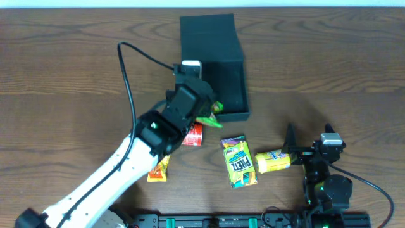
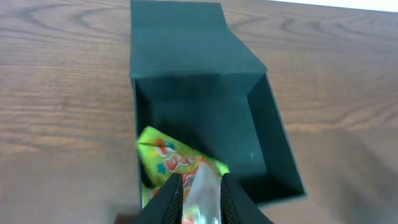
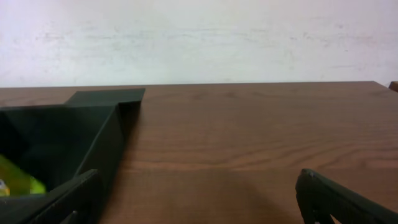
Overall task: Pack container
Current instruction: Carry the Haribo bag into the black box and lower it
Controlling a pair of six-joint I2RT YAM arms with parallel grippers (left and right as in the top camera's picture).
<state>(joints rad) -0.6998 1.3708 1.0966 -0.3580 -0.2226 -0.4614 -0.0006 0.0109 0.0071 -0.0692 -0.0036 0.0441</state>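
Observation:
The dark teal container (image 1: 229, 85) stands open at the back of the table, its flap lid (image 1: 207, 35) folded away behind it. My left gripper (image 1: 204, 109) hangs over the box's near-left corner, shut on a green snack packet (image 1: 214, 113). In the left wrist view the packet (image 2: 166, 154) dips into the container (image 2: 264, 118), and my left gripper (image 2: 200, 190) pinches its clear end. My right gripper (image 1: 309, 142) hovers at the front right, open and holding nothing. In its own view the right gripper (image 3: 199, 205) spans bare wood, with the container (image 3: 106, 146) to the left.
Loose on the table in front of the box lie a red packet (image 1: 195, 134), an orange packet (image 1: 159, 170), a green-and-yellow packet (image 1: 238, 161) and a yellow canister (image 1: 273, 160), which is beside the right gripper. The left arm's black cable (image 1: 126, 69) arcs over the table.

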